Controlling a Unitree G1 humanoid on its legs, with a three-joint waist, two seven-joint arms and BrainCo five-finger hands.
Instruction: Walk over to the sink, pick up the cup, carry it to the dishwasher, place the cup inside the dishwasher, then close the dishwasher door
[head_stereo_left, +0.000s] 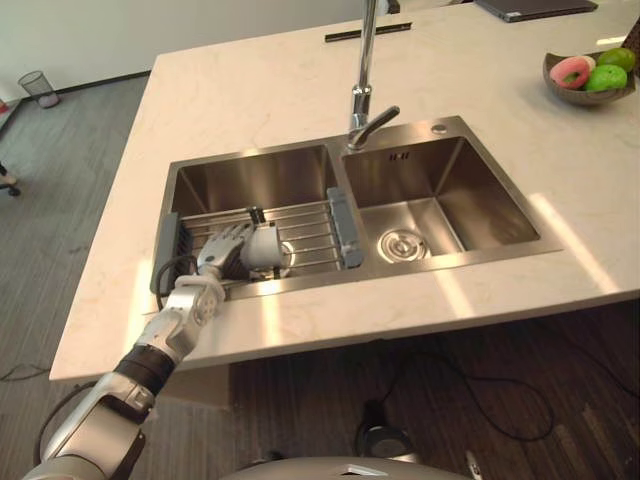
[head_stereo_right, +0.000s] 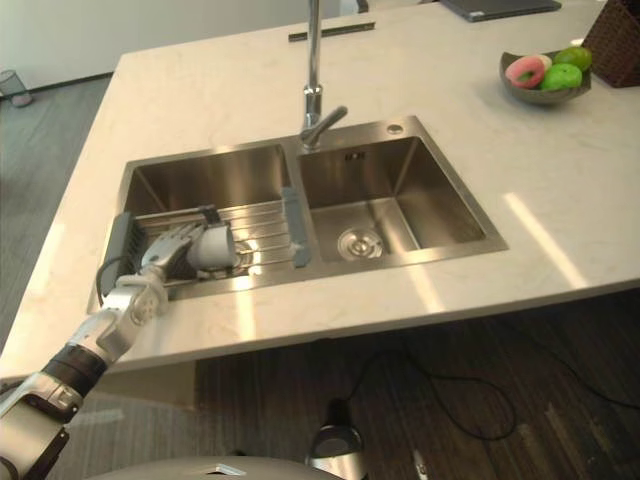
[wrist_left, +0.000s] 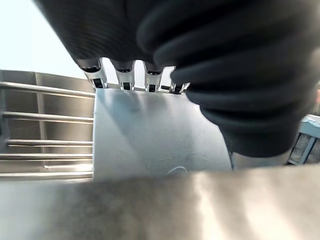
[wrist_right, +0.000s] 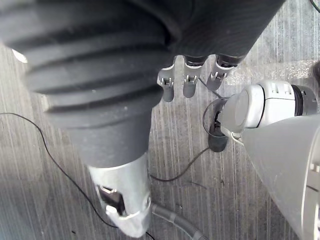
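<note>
1. Now at the sink (head_stereo_left: 470, 262), the left hand (head_stereo_left: 222, 252) reaches into the left basin. Its fingers are spread open beside the cup (head_stereo_left: 266, 247), which sits on the wire rack (head_stereo_left: 312, 222) toward the near side.
2. Meanwhile the right hand (wrist_right: 185, 82) hangs over the floor, fingers loose and holding nothing.
3. A clean pickup likely calls for a firm grip, thumb opposing fingers. The cup should then rise straight up, clear of the rack bars and the near basin wall, before any turn toward the dishwasher.
</note>
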